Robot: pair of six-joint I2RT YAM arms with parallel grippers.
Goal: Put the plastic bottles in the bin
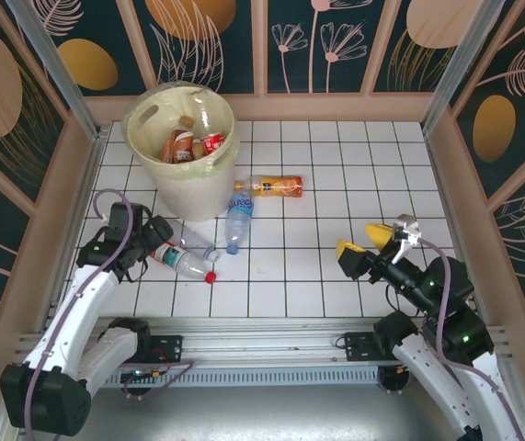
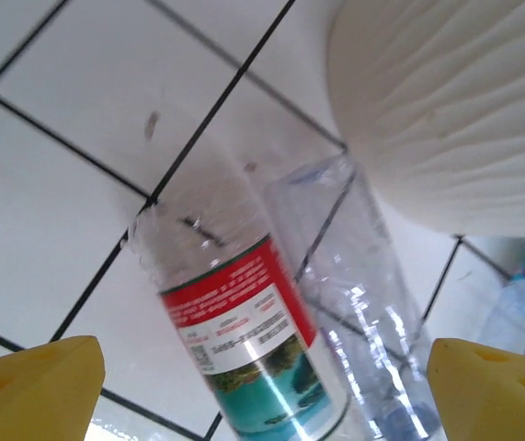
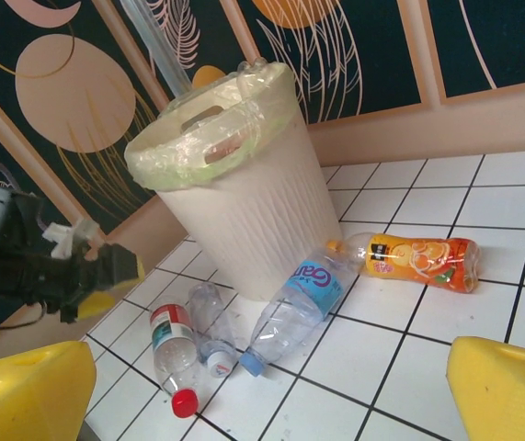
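The cream bin (image 1: 181, 175) stands at the back left with a few bottles (image 1: 187, 144) inside its bag liner. On the tiles beside it lie several plastic bottles: a red-labelled one with a red cap (image 1: 184, 263), a clear unlabelled one (image 1: 198, 243), a blue-labelled one (image 1: 239, 219) and an orange one (image 1: 277, 186). My left gripper (image 1: 159, 246) is open, low over the red-labelled bottle (image 2: 244, 340), which lies below its yellow fingers (image 2: 32, 390) untouched, the clear bottle (image 2: 354, 276) alongside. My right gripper (image 1: 365, 241) hovers open and empty at the right, facing the bin (image 3: 234, 184) and bottles (image 3: 299, 308).
Wooden walls with dark patterned panels enclose the tiled floor (image 1: 336, 165) on three sides. The bin's ribbed wall (image 2: 446, 101) is close to the left gripper's right. The left arm (image 3: 51, 271) is in front of the bin, at the front left.
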